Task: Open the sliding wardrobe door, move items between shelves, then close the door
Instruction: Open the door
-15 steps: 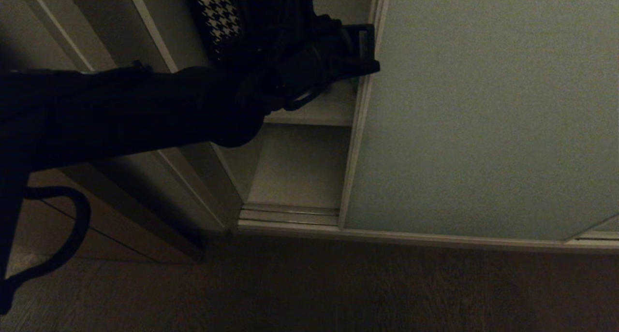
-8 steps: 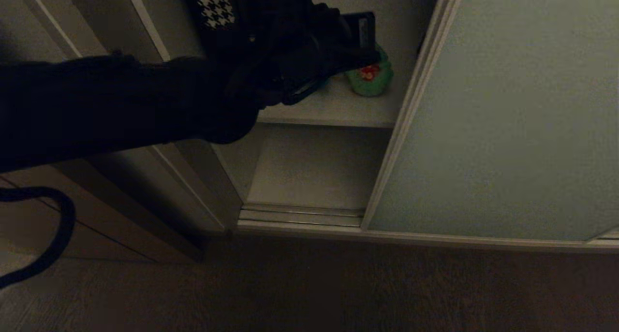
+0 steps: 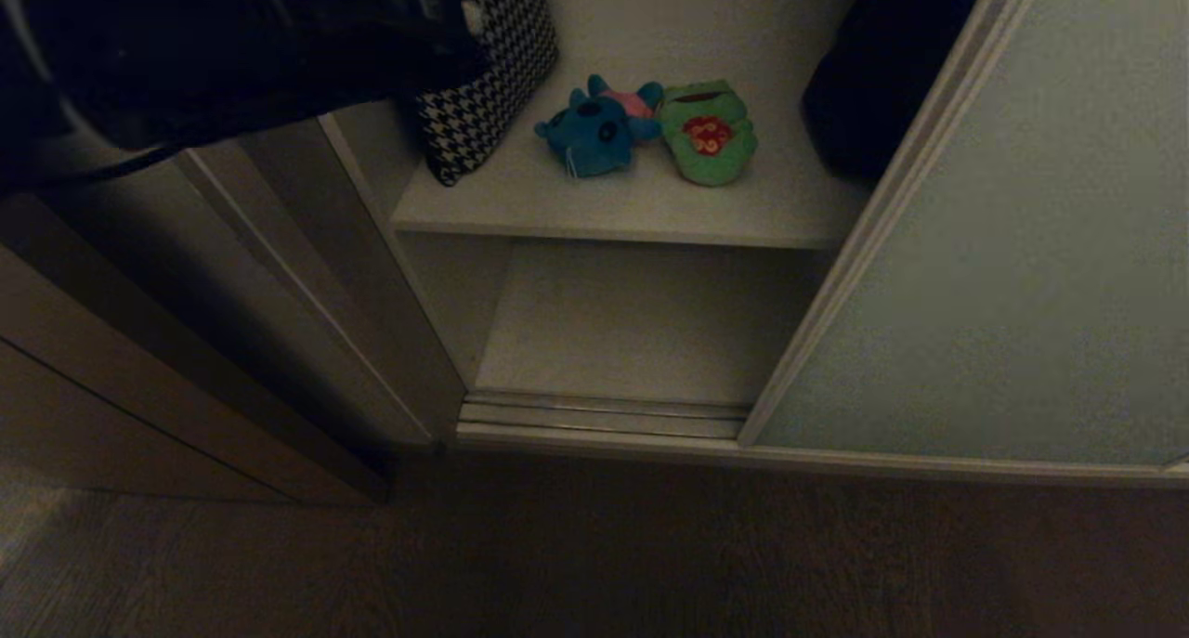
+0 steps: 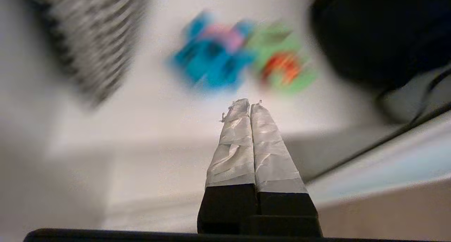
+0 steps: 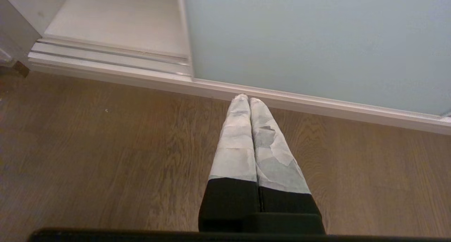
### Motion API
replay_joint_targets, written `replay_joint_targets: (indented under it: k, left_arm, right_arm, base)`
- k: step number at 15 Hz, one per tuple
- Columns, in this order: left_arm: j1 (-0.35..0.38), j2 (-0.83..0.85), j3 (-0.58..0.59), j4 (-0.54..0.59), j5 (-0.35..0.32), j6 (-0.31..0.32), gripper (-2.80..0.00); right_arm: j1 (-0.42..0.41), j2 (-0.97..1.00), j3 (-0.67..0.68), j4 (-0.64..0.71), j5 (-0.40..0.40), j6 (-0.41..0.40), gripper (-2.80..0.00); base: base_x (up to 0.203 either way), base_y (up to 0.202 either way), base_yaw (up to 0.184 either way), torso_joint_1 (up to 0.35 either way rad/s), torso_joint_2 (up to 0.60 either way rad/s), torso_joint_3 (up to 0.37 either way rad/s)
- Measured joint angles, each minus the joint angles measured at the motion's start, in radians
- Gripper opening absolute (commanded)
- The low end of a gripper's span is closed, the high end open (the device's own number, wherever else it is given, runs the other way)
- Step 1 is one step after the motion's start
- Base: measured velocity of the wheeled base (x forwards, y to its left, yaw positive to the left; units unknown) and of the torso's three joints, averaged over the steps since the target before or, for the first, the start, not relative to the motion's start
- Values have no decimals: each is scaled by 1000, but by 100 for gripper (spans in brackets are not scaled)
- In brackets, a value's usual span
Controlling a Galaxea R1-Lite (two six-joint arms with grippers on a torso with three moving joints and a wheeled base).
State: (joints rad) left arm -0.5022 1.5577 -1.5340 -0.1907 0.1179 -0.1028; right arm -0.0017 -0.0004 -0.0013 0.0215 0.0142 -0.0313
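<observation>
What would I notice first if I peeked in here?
Two little plush toys lying side by side on the upper shelf: a teal toy and, touching it, a green frog toy. A houndstooth bag leans at the shelf's left, and the sliding wardrobe door stands pushed open to the right.

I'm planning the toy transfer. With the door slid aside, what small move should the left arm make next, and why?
Probably open the left claw: it is shut and empty, pointing toward the teal toy and green toy, which lie side by side on the upper shelf, unblocked.
</observation>
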Motion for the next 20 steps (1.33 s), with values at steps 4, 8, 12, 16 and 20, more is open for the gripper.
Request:
replay_joint_targets:
  k: [4, 8, 12, 16, 20]
  left_arm:
    - [129, -290, 293, 135, 48, -8, -280]
    - [327, -562, 535, 300, 31, -22, -280]
    - [408, -852, 817, 348, -49, 6, -280]
    - [441, -1135, 1108, 355, -123, 72, -280]
    - [481, -1389, 1305, 353, -199, 155, -280]
  right_arm:
    - [0, 0, 0, 0, 0, 0, -280]
    - [0, 0, 0, 0, 0, 0, -280]
    - [0, 0, 0, 0, -1, 0, -280]
    - [0, 0, 0, 0, 0, 0, -280]
    - [0, 0, 0, 0, 0, 0, -280]
  base:
    - [0, 0, 0, 0, 0, 0]
    - [0, 0, 0, 0, 0, 0]
    - [0, 0, 0, 0, 0, 0]
    - [0, 0, 0, 0, 0, 0]
    - [0, 0, 0, 0, 0, 0]
